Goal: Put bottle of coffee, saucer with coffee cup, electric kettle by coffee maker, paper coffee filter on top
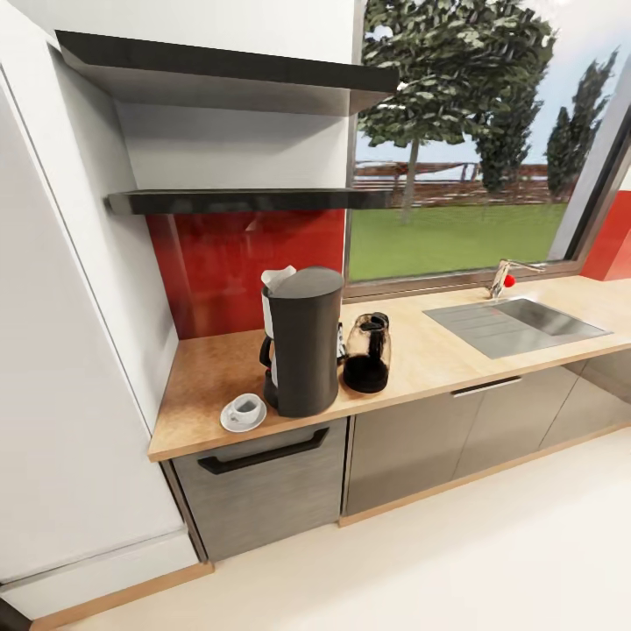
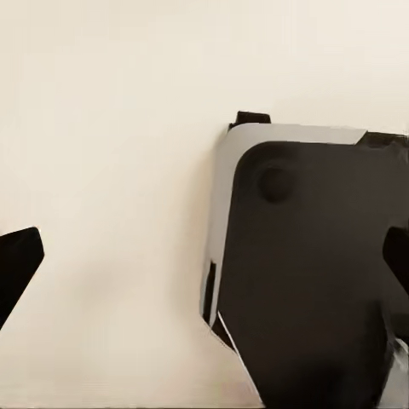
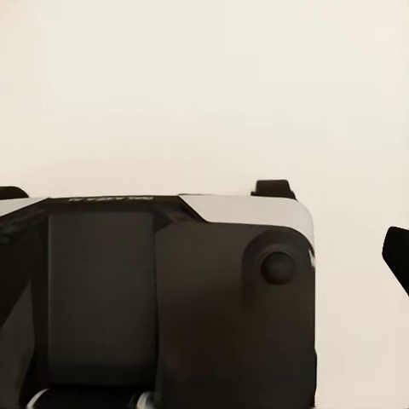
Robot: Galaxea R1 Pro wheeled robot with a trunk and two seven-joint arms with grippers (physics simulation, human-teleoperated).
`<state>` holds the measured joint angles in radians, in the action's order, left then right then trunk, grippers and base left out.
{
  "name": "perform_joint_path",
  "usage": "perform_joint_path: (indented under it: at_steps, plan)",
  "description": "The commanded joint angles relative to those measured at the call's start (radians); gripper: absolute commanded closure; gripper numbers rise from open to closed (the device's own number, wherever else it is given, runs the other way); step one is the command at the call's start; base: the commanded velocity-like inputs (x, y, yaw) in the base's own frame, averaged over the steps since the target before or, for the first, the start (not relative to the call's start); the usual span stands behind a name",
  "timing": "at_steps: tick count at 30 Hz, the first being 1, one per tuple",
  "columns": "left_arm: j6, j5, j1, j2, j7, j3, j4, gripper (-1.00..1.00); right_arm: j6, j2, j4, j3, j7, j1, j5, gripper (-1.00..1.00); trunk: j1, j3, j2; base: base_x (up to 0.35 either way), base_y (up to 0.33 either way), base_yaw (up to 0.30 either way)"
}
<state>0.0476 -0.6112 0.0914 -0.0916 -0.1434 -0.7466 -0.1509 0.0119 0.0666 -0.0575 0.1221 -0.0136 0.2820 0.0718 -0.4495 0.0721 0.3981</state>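
Coffee station on the countertop (image 1: pixel 421 355), no label readable.
Coffee cup (image 1: pixel 246 407) on saucer (image 1: pixel 230 422) near the front edge; kettle (image 1: pixel 367 352) beside coffee maker (image 1: pixel 303 342); claw states: cannot tell.

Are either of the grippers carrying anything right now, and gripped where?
Nothing is held. In both wrist views the dark fingertips stand wide apart with only pale floor and the robot's base between them.

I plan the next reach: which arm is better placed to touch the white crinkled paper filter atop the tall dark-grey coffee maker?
Left, probably, but barely: the white crinkled paper filter sits left of centre in the head view. Both wrist cameras face the pale floor.
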Motion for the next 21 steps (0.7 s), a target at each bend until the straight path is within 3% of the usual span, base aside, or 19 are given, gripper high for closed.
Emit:
perform_joint_path:
  at_steps: [1, 5, 7, 12, 21]
  plan:
    - [0.004, -0.007, -0.014, -0.001, 0.017, -0.032, 0.000, -1.00, 0.001, -0.001, 0.000, 0.008, -0.001, 0.000, 0.009, -1.00, -0.001, 0.002, 0.002, 0.000, 0.000, 0.000]
    - [0.006, -0.005, -0.070, -0.004, 0.091, -0.109, 0.000, -1.00, 0.001, -0.008, 0.017, 0.007, -0.001, 0.000, 0.011, -1.00, -0.001, 0.002, 0.002, 0.000, 0.000, 0.000]
    - [0.007, -0.006, -0.081, -0.005, 0.125, -0.129, 0.000, -1.00, 0.001, -0.009, 0.025, 0.006, -0.002, 0.000, 0.011, -1.00, -0.001, 0.002, 0.002, 0.000, 0.000, 0.000]
    - [0.008, -0.007, -0.087, -0.005, 0.183, -0.142, -0.002, -1.00, 0.002, -0.010, 0.030, 0.005, 0.000, 0.000, 0.011, -1.00, -0.001, 0.002, 0.002, 0.000, 0.000, 0.000]
    - [0.008, -0.010, -0.088, -0.003, 0.195, -0.141, -0.001, -1.00, 0.002, -0.010, 0.031, 0.005, 0.000, 0.000, 0.011, -1.00, -0.001, 0.002, 0.002, 0.000, 0.000, 0.000]
